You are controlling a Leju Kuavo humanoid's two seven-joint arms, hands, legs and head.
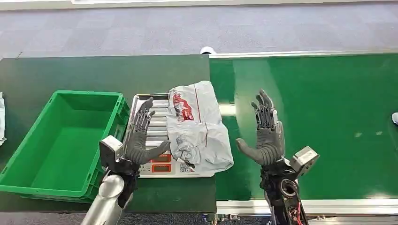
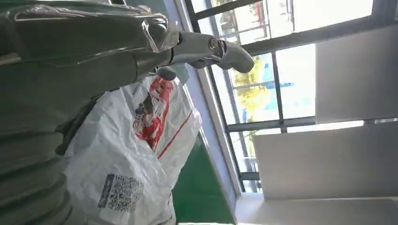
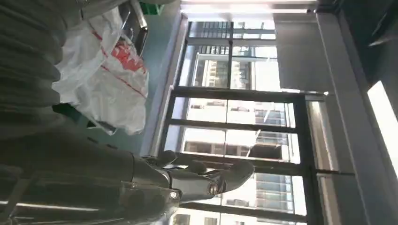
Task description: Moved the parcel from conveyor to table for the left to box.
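Parcel [image 1: 197,126], a white plastic mailer, lies on the scale [image 1: 162,166] on the dark counter [image 1: 70,72], its long axis running 12 to 6 o'clock. It sits between the hands, the left hand [image 1: 141,136] just beside it at 9 o'clock and nearer, the right hand [image 1: 265,133] at 3 o'clock. Both hands stand upright, palms inward, fingers apart, holding nothing. A green bin [image 1: 28,185] waits at 9 o'clock.

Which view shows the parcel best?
The head view: the whole parcel shows, lying on the scale between both open hands. The left wrist view shows its code label and red print close up; the right wrist view catches part of it.
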